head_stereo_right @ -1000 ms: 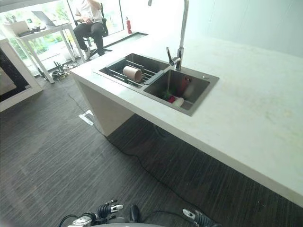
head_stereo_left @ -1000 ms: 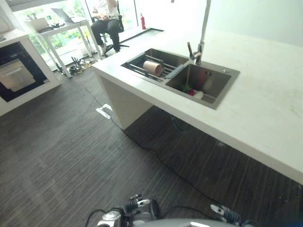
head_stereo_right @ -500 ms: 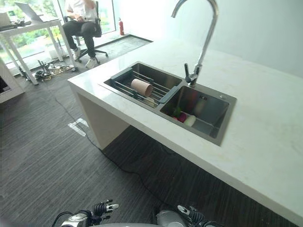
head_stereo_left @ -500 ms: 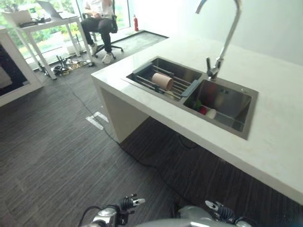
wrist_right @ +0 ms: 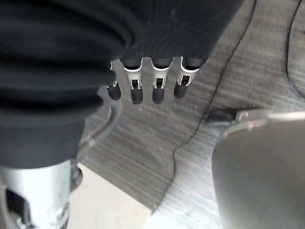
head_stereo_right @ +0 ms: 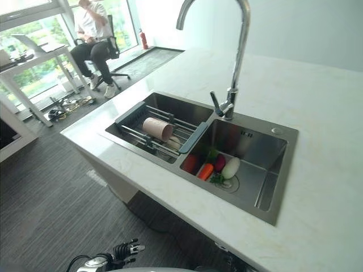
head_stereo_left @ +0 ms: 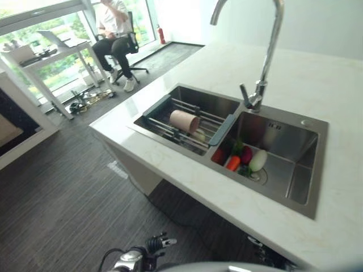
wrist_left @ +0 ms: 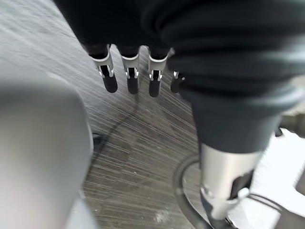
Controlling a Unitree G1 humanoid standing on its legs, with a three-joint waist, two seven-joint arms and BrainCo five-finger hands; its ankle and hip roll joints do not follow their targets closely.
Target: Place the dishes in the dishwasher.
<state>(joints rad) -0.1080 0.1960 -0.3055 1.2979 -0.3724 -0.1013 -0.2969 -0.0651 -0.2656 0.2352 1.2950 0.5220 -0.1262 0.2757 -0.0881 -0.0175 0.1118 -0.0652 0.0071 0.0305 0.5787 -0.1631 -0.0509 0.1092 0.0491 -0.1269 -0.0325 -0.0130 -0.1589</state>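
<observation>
The task looks not started yet: the pink cup [head_stereo_left: 184, 120] lies on its side on the rack [head_stereo_left: 180, 126] in the left basin of the sink [head_stereo_left: 298, 197], and no dish is lifted. In the right basin, at about 3 o'clock from the cup, some vegetables [head_stereo_left: 243, 159] lie near the drain. The left robot hand [wrist_left: 131, 71] hangs over the dark floor [head_stereo_left: 51, 209] with fingers straight and released, holding nothing; the right robot hand [wrist_right: 152, 78] is the same. The counter [head_stereo_left: 317, 73] is pale stone with a tall tap [head_stereo_left: 262, 56]. At 11 o'clock a person [head_stereo_left: 113, 34] sits by a white desk [head_stereo_left: 57, 54] at the windows. I see no dishwasher.
</observation>
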